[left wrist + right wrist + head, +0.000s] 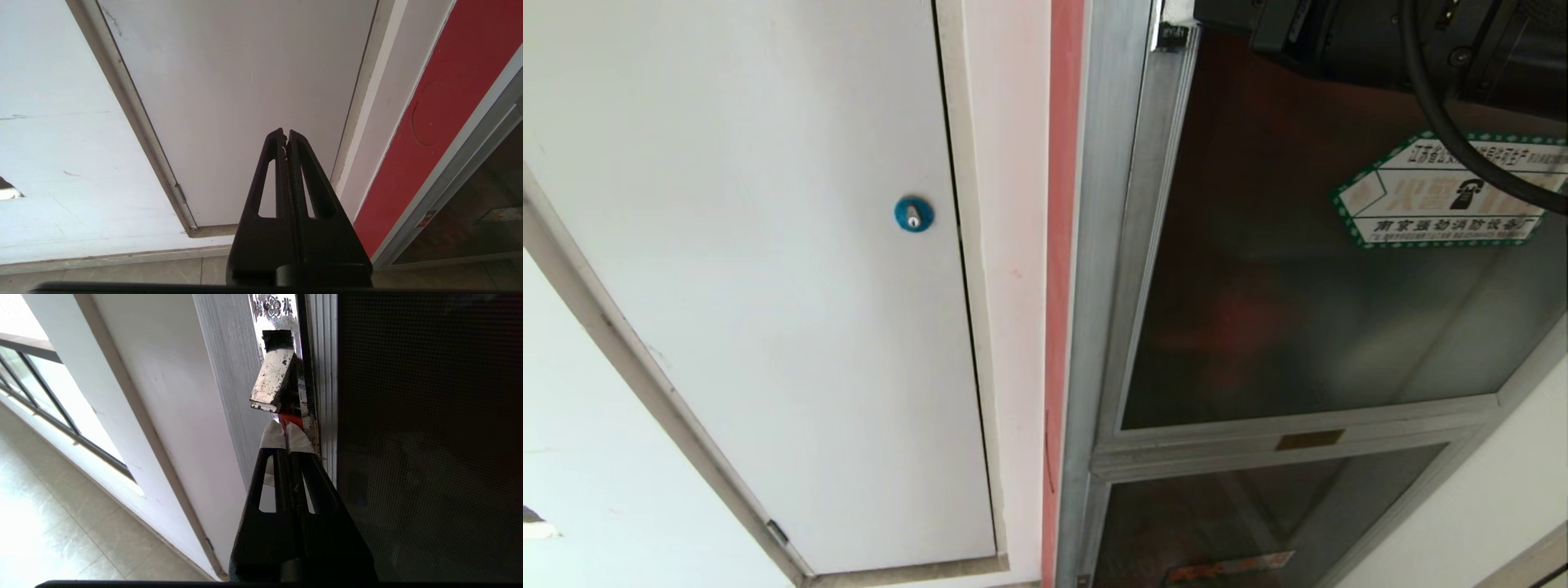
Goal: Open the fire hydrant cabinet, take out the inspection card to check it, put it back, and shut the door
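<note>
Here, the right pincer (pixel 286 430), its white-taped tips pressed together and holding nothing, sits just below the worn pale metal latch handle (pixel 273 381) on the edge of the aluminium-framed dark smoky glass door (pixel 1307 310). In the head view this door lies at three o'clock, its green-bordered white hexagonal sticker (pixel 1445 196) at two o'clock; the plain white panel door (pixel 768 286) with blue round lock (pixel 913 214) lies at nine o'clock. The left pincer (pixel 286 136), likewise together, points at that white panel.
</note>
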